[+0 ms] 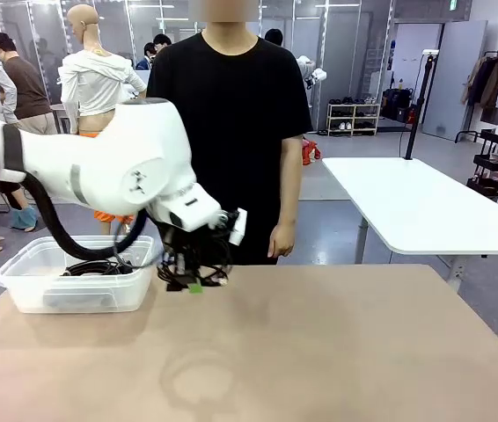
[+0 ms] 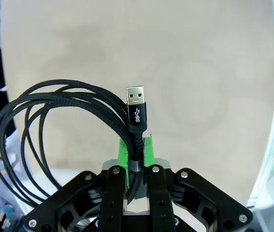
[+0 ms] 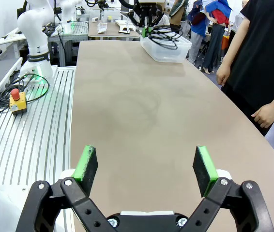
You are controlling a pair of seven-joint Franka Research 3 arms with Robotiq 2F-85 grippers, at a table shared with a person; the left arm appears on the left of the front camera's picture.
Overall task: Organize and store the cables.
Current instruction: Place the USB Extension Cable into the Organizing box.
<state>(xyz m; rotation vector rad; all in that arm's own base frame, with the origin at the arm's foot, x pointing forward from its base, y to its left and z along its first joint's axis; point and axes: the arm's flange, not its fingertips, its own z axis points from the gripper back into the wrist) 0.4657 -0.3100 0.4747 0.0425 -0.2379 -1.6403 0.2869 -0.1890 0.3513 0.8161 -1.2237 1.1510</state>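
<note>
Left gripper point(image 2: 136, 166): pressed together on a black USB cable point(image 2: 69, 125), pinching it just below the plug point(image 2: 136, 104), which points straight out past the green pads point(image 2: 148, 150).
Held cable: its loops hang loose to one side of the gripper, up in the air, just beside the right end of the clear plastic bin point(image 1: 20, 286) in the front view.
Cable in bin: one more black cable point(image 1: 95, 266) already lies inside the bin, near the back wall.
Step in hand: I think the cable is being carried to the bin to be put away.
How to do it well: go over the bin wall first, then come down in the middle. Let go only when the loops are all above the inside, or some may hang over the rim. Stay high enough that the dangling loops do not catch on the wall.
Right gripper point(image 3: 146, 166): spread wide, holding nothing, high over the bare counter point(image 3: 137, 106) and far from the bin.
Edges: the bin sits close to the far left edge of the counter, so a push could slide it off.
Open room: the middle and right of the counter are bare.
Person: stands at the far side with a hand point(image 1: 280, 240) hanging down, near the bin end.
</note>
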